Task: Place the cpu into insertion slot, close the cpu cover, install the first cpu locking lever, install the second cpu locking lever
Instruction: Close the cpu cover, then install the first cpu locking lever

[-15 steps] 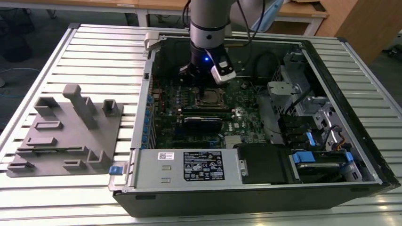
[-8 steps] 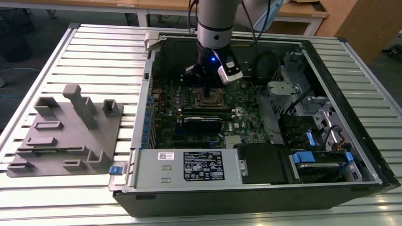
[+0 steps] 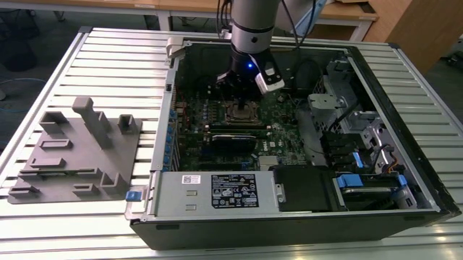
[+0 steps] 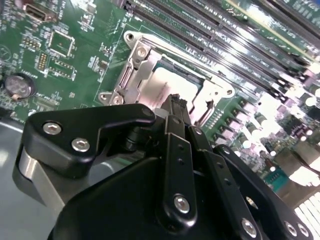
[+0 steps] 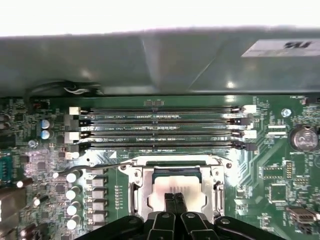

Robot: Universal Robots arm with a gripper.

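A: Our gripper (image 5: pixel 174 199) has its two fingers (image 5: pixel 169 204) pressed together, holding nothing, tips over the middle of the chip (image 5: pixel 176 185).

B: We agree; whether they touch it or hang just above, we cannot tell. The chip lies in the socket (image 3: pixel 244 114), with the cover (image 5: pixel 136 192) folded flat around it.

A: In the exterior view we see the socket toward ten o'clock from the middle of the computer case (image 3: pixel 289 235), and the grey plate (image 3: pixel 79 157) at nine o'clock, beside the case.
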